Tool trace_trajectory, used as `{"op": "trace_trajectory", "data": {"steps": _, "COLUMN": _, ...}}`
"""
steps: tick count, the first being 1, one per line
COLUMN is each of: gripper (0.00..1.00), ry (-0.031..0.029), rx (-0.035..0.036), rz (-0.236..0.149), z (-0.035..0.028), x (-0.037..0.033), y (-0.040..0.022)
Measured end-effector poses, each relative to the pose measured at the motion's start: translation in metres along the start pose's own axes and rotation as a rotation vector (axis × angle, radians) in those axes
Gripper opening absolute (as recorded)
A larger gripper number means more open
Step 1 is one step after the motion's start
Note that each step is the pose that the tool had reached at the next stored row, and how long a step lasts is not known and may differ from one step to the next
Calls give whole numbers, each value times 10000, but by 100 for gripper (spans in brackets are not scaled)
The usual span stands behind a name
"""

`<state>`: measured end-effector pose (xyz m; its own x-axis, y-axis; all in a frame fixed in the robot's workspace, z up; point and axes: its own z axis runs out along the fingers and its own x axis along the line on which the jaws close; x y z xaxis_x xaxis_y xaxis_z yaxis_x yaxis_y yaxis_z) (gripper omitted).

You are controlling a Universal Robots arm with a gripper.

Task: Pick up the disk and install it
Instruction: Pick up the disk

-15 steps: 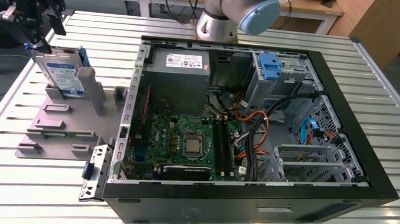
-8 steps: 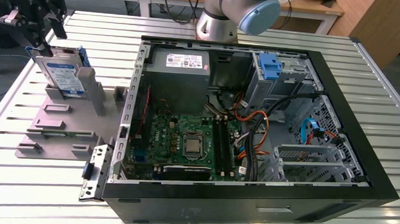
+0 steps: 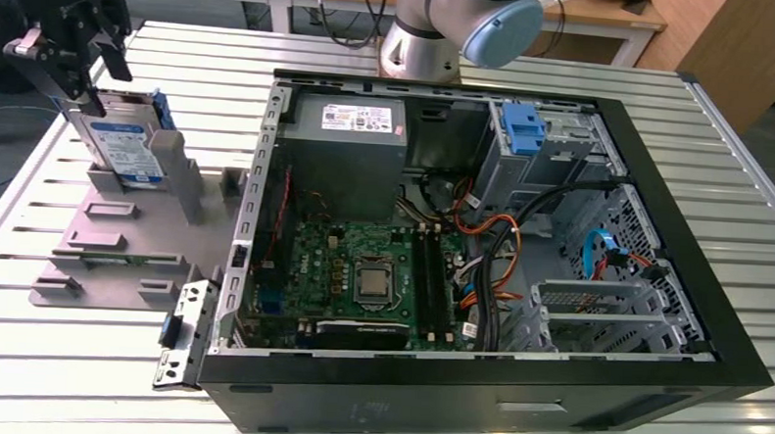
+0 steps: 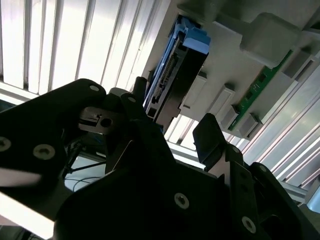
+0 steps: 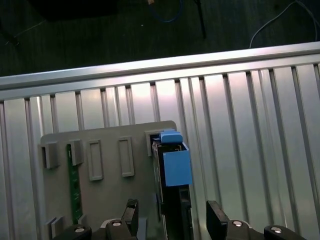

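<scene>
Straddling the upright disk at ten o'clock of the open computer case, the gripper has its jaws open; closing off-centre could cock it in its grey holder.

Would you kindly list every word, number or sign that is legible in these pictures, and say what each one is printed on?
No text here is legible enough to quote.
The disk, white label with blue strip: print too small to read.
White sticker on the power-supply box: print too small to read.
Motherboard: markings too small to read.
</scene>
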<state>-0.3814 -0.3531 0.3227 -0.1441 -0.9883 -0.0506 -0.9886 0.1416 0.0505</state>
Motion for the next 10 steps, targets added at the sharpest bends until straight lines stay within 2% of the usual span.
{"op": "trace_trajectory", "data": {"steps": 2, "gripper": 64, "ry": 9, "rx": -10, "rz": -148, "z": 11, "x": -1, "y": -1}}
{"op": "trace_trajectory", "data": {"steps": 7, "gripper": 64, "ry": 45, "rx": -46, "rz": -889, "z": 35, "x": 0, "y": -1}}
{"op": "trace_trajectory", "data": {"steps": 10, "gripper": 64, "ry": 54, "rx": -54, "rz": -1067, "z": 61, "x": 2, "y": 1}}
